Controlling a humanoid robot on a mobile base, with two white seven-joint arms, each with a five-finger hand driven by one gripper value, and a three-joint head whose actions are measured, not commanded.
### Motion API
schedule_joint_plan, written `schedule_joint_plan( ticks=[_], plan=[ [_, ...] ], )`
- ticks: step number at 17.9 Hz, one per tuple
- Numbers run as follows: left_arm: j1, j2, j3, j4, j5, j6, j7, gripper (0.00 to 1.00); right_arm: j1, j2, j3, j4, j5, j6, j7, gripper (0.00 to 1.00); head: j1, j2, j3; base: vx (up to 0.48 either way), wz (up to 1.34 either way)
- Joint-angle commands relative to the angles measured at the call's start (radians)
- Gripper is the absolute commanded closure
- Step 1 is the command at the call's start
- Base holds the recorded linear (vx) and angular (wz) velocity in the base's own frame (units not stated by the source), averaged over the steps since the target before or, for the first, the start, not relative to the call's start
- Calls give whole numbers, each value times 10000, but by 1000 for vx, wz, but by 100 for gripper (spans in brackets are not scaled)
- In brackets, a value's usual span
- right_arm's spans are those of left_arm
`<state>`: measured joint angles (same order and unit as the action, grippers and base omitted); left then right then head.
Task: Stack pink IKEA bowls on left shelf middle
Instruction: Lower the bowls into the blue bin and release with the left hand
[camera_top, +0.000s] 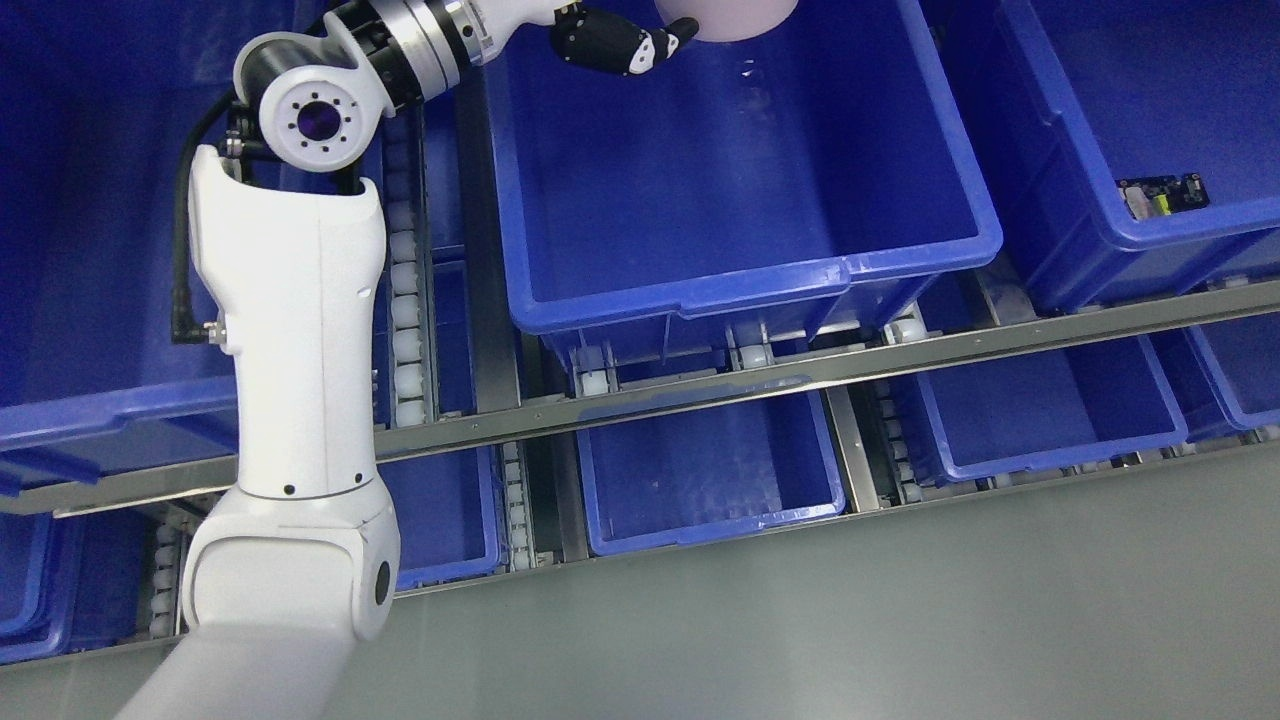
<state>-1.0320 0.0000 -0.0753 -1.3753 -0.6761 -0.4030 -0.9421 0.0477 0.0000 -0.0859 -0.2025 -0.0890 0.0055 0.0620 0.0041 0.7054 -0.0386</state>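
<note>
Left arm (290, 400), left hand (615, 42) touching pale bowl (727, 18), orientation unclear.

Left arm (290, 400) rising from the lower left corner, white shell running almost straight up the left side of the head view. A rounded joint low down, then a long upper segment climbing to a round elbow hub (315, 118) with a ring of bolt holes facing the camera. A black cable loops along its outer side. From that hub the forearm bends sharply right, through a silver and black wrist collar (420, 35), towards the top edge. Left hand (612, 42) black, its fingers (662, 45) pointing right, black-tipped with white patches, partly cut off at the top edge.
</note>
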Motion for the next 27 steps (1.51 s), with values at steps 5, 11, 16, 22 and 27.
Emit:
schedule_joint_plan(
  ticks=[5, 11, 16, 22, 27],
  plan=[
    [333, 174, -1487, 1712, -495, 11, -718, 96, -2, -175, 0, 0, 0, 67, -6, 0, 0, 0, 0, 95, -165],
    [288, 174, -1273, 1405, -495, 41, -933, 78, -2, -175, 0, 0, 0, 67, -6, 0, 0, 0, 0, 32, -61],
    [318, 174, -265, 548, -403, 41, -826, 35, -2, -175, 0, 0, 0, 67, -6, 0, 0, 0, 0, 20, -37],
    [225, 174, 2670, 469, 3631, 1048, 4511, 11, -2, -175, 0, 0, 0, 67, -6, 0, 0, 0, 0, 14, -21],
    [1802, 174, 1507, -1212, 5441, 3028, 8746, 0, -2, -175, 0, 0, 0, 67, -6, 0, 0, 0, 0, 3, -7]
  ],
)
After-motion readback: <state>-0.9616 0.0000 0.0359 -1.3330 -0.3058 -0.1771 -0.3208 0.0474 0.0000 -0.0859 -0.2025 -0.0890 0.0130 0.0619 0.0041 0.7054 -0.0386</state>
